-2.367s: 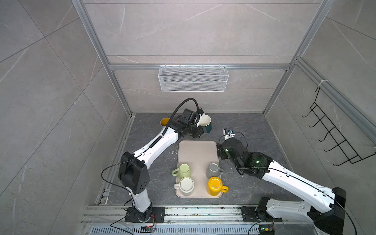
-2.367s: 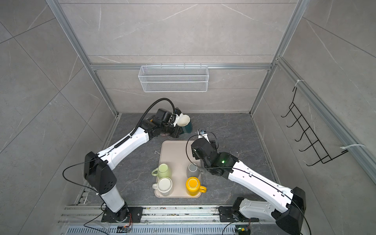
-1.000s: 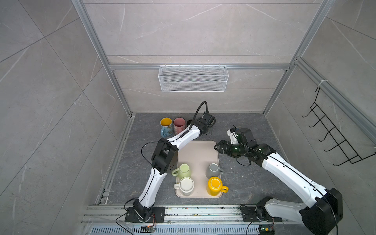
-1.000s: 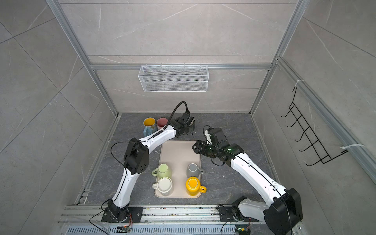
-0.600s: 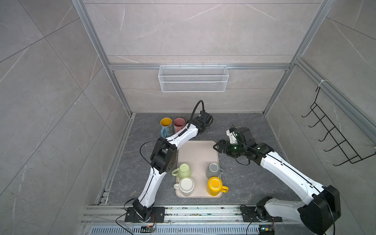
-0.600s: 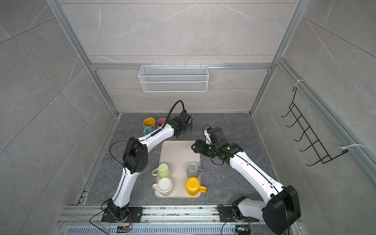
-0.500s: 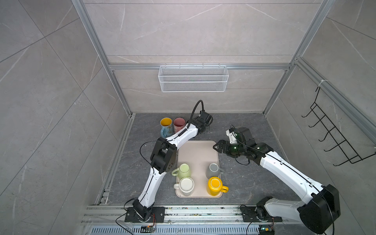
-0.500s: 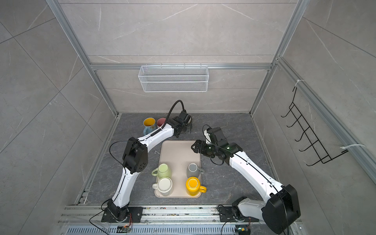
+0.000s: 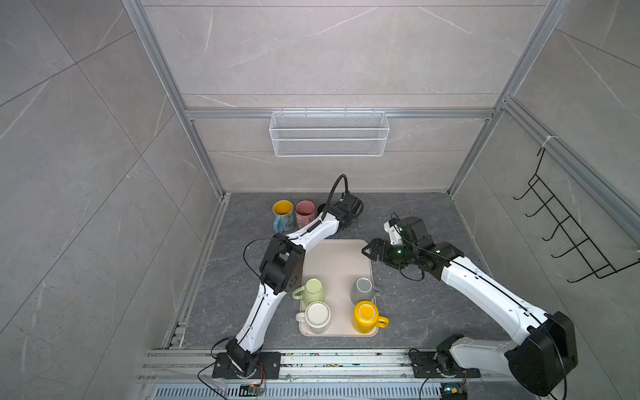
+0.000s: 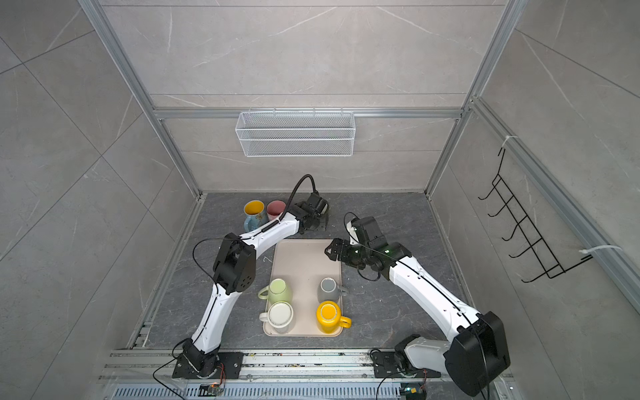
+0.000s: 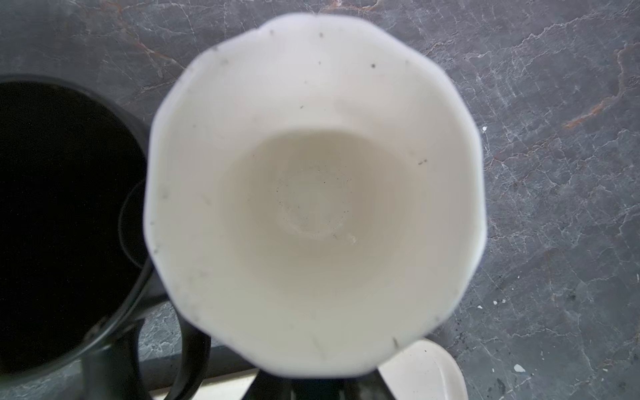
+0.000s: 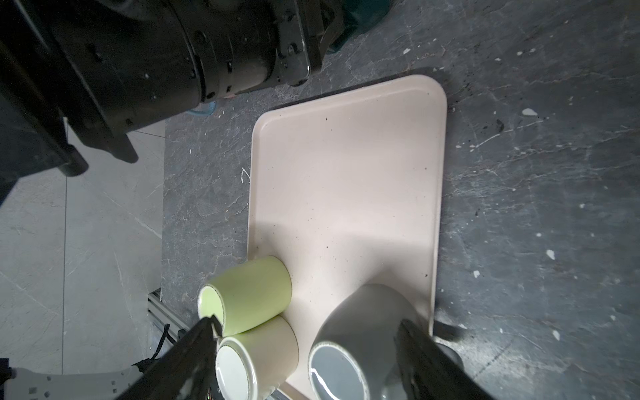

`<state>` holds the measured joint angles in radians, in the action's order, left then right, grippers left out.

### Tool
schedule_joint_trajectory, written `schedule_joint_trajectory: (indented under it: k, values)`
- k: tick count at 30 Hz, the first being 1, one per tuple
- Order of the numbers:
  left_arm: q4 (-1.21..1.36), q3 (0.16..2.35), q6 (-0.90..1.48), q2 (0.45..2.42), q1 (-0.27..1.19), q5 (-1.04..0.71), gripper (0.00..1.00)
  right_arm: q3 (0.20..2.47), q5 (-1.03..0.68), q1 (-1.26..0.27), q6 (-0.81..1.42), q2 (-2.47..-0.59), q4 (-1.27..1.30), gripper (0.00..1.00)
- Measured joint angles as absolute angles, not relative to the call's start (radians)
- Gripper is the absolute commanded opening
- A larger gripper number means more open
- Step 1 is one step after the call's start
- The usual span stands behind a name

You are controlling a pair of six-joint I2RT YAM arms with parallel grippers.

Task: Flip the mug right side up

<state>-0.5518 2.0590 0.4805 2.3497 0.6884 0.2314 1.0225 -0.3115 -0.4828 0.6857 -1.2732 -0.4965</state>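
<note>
**Mug point(image 11: 311, 194) mouth-up at the back, release pending**

In both top views the left gripper point(image 9: 348, 221) hangs over the back of the table beside a pink mug point(image 9: 305, 211), hiding the mug. The right gripper point(image 9: 367, 251) hovers at the tray point(image 9: 332, 256) corner.

In the left wrist view the white-lined mug faces up, tight against a black mug point(image 11: 52, 225). The jaws seem clenched on its handle, though the contact is hidden. A crooked release or withdrawal could drag it over or knock the neighbour.

In the right wrist view the jaws are spread wide, holding nothing.
</note>
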Motion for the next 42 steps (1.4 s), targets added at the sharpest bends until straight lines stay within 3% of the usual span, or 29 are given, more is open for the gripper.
schedule_joint_trajectory:
  k: [6, 27, 33, 42]
  values:
    - [-0.551, 2.063, 0.48, 2.354, 0.688, 0.233, 0.19, 1.019, -0.313, -0.482, 0.686, -1.275, -0.496, 0.83]
    - [-0.544, 2.064, 0.496, 2.353, 0.688, 0.205, 0.53, 1.007, -0.323, -0.482, 0.69, -1.286, -0.492, 0.84]
    - [-0.522, 2.02, 0.503, 2.29, 0.688, 0.153, 0.56, 1.005, -0.327, -0.482, 0.69, -1.287, -0.488, 0.84]
    - [-0.466, 1.891, 0.498, 2.016, 0.692, 0.048, 0.58, 1.003, -0.334, -0.478, 0.704, -1.287, -0.472, 0.84]
